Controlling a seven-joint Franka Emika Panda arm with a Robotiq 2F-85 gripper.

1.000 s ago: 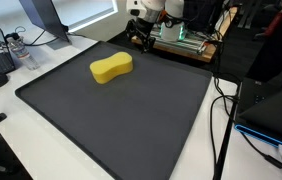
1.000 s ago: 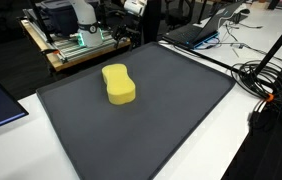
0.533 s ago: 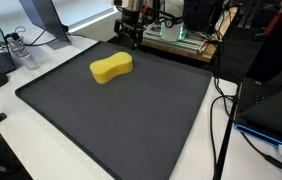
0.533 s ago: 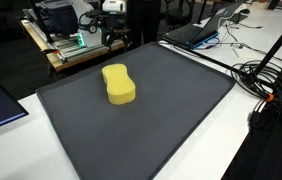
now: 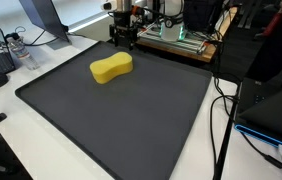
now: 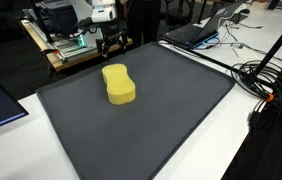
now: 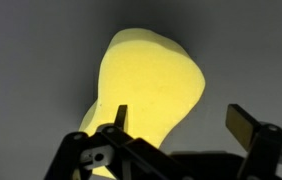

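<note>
A yellow peanut-shaped sponge lies on the dark mat, toward its far side; it shows in both exterior views. My gripper hangs in the air above the mat's far edge, just beyond the sponge, also seen in an exterior view. In the wrist view the gripper is open and empty, with the sponge below it, partly under one finger. The gripper touches nothing.
The mat lies on a white table. A wooden rack with electronics stands behind it. A monitor base and cables lie at the sides. A laptop and cables sit beside the mat.
My gripper has moved from beside the rack across toward the sponge and a little lower. The sponge has not moved.
</note>
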